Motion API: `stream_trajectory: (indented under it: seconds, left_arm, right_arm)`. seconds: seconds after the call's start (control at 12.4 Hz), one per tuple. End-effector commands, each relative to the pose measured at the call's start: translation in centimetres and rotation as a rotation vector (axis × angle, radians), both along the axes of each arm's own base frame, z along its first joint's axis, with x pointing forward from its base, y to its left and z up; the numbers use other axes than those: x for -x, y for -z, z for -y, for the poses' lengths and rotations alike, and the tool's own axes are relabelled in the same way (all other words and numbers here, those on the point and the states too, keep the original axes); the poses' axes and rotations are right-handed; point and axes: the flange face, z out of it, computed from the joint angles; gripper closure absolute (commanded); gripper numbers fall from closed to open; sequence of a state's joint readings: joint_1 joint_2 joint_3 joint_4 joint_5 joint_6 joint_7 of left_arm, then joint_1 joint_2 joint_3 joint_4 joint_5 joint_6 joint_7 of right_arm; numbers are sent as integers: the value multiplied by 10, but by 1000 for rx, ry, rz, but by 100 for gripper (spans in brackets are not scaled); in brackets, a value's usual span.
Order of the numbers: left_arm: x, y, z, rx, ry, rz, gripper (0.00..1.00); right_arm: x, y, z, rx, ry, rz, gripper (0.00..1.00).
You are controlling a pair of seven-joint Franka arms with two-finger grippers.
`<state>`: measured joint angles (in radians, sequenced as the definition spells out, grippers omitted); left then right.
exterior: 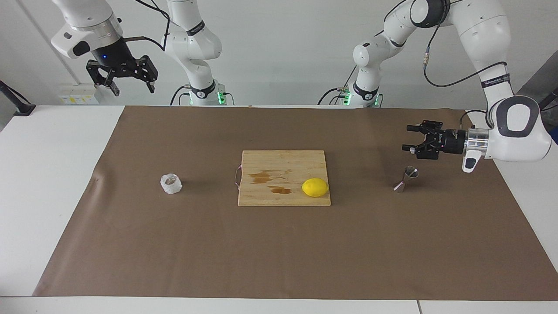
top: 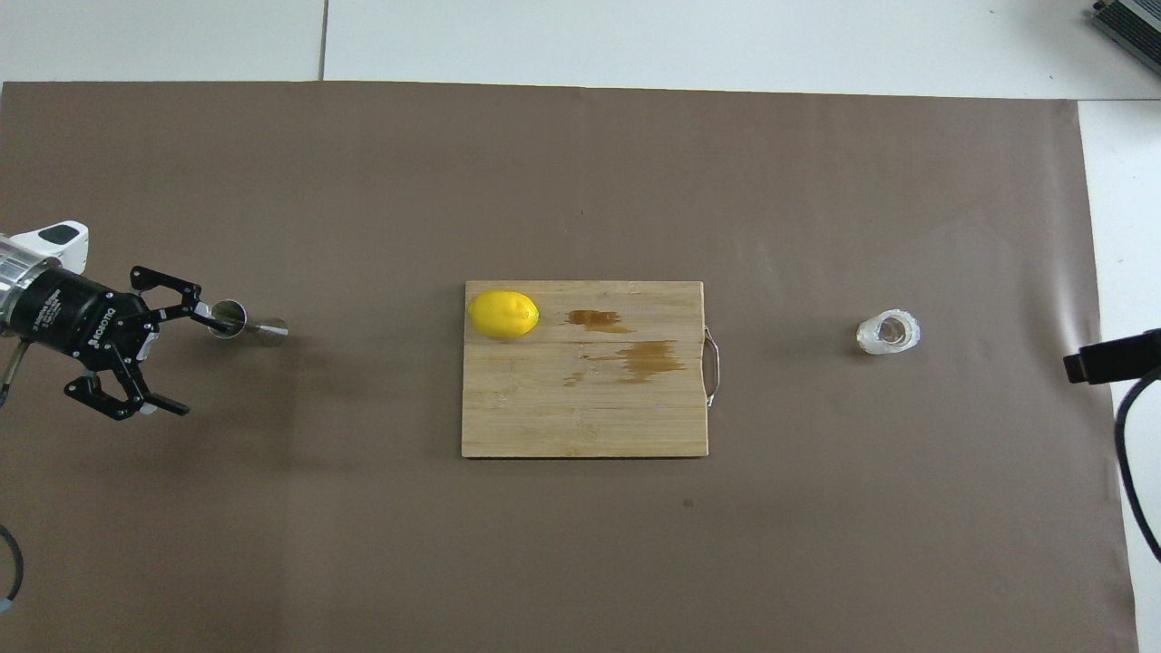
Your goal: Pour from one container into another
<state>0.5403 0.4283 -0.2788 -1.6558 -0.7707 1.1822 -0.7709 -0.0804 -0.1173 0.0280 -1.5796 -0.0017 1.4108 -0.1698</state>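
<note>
Jigger (exterior: 406, 179) is set upright on the brown mat (exterior: 279, 261) toward the left arm's end, long axis vertical, mouth up. Cup (exterior: 171, 183) is stood toward the right arm's end. Left gripper (exterior: 409, 138) is held near the jigger, fingers spread, empty. Right gripper (exterior: 133, 83), raised, spread, empty, is seen fully only in the facing view.

Left tool (exterior: 409, 138) level, fingers spread, right tool (exterior: 133, 86) raised, open
</note>
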Motion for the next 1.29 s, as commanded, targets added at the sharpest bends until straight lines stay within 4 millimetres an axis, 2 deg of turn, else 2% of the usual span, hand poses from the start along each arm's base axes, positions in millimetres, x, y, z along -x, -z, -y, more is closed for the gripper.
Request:
stream_trajectory:
  seconds: [0.0, 0.16, 0.32, 0.4, 0.56, 0.64, 0.72, 1.04, 1.21]
  left_arm:
    - [-20, 0, -22, 49, -104, 27, 0]
    - [-28, -1, -26, 43, -189, -15, 0]
    - [-34, 10, -27, 75, -245, -61, 0]
    - [-38, 33, -33, 95, -259, -93, 0]
    - [-38, 37, -40, 96, -273, -112, 0]
    - [-35, 50, -42, 108, -274, -140, 0]
    - [-33, 66, -53, 123, -294, -162, 0]
    - [-33, 102, -54, 155, -295, -213, 0]
    - [-36, 111, -55, 161, -298, -216, 0]
  right_arm:
    - [6, -1, 1, -16, 4, 3, 0]
    - [6, -1, 1, -16, 4, 3, 0]
    - [6, -1, 1, -16, 4, 3, 0]
    - [6, -1, 1, -16, 4, 3, 0]
    - [6, -1, 1, -16, 4, 3, 0]
    - [6, -1, 1, -16, 4, 3, 0]
    - [6, -1, 1, -16, 4, 3, 0]
    - [6, -1, 1, -16, 4, 3, 0]
    - [6, -1, 1, -16, 4, 3, 0]
